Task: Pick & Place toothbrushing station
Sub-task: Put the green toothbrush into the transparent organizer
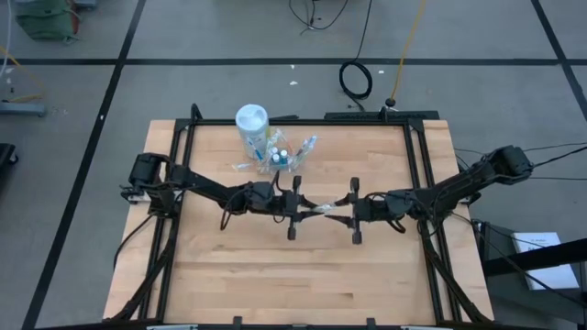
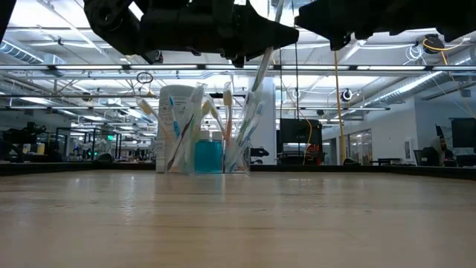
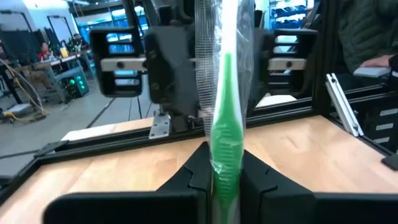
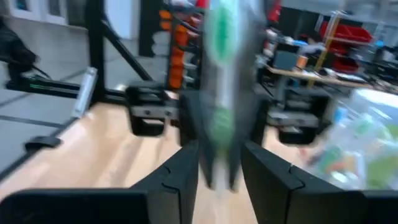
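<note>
Clear holder [image 1: 280,156], seemingly brush-filled [image 2: 227,126]

1. The left arm is reaching in from the table's left side, its left gripper [image 1: 295,203] closing its fingers [image 3: 193,177] on something slim at mid-table.
2. The right arm is reaching from the right, its right gripper [image 1: 353,209] facing the left one, fingers [image 4: 186,165] part open around the same item.

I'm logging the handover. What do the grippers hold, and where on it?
Left gripper pinches one end of the plastic-wrapped green toothbrush; right gripper is still part open around the other end.
</note>
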Robot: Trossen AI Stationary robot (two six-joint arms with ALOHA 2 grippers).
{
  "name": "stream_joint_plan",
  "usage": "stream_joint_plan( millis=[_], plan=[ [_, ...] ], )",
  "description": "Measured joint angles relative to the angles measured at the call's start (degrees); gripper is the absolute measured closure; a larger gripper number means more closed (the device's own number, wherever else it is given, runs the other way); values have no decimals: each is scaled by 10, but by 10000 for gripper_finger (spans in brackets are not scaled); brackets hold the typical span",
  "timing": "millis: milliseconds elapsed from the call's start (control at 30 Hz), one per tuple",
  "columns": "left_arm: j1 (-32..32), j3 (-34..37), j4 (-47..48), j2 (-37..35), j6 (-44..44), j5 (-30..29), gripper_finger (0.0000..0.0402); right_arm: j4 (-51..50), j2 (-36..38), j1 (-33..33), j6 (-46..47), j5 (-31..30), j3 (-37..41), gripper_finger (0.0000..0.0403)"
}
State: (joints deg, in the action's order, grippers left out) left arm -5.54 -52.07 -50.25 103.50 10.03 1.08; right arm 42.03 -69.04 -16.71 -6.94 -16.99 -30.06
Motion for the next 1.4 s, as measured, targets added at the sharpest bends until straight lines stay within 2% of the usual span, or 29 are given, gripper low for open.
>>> stream_joint_plan(
  millis=[200, 433, 567, 633, 733, 867, 1067, 1133, 1267, 1400],
  plan=[
    [-1, 0, 13, 0, -24, -2, 377, 72, -35, 6, -13, 7, 0, 250],
    [-14, 0, 35, 0, -42, -48, 355, 187, -112, 34, -10, 9, -1, 203],
    [-21, -1, 59, 0, -42, -64, 374, 245, -132, 48, -6, 96, -1, 199],
    [-23, -1, 65, 0, -45, -71, 380, 261, -134, 51, 10, 112, -1, 210],
    [-25, -1, 67, 0, -45, -72, 372, 260, -129, 54, 23, 97, -1, 242],
    [-28, -1, 67, 0, -44, -84, 350, 249, -127, 59, 38, 97, -1, 303],
    [-27, -1, 63, 0, -43, -106, 353, 217, -128, 59, 39, 96, -1, 388],
    [-27, -1, 63, 0, -40, -106, 358, 216, -127, 59, 39, 96, -1, 394],
    [-27, -1, 57, 0, -17, -106, 362, 216, -127, 59, 53, 97, -1, 376],
    [-27, -1, 56, -4, -9, -117, 345, 208, -127, 59, 63, 96, -1, 371]
  ],
)
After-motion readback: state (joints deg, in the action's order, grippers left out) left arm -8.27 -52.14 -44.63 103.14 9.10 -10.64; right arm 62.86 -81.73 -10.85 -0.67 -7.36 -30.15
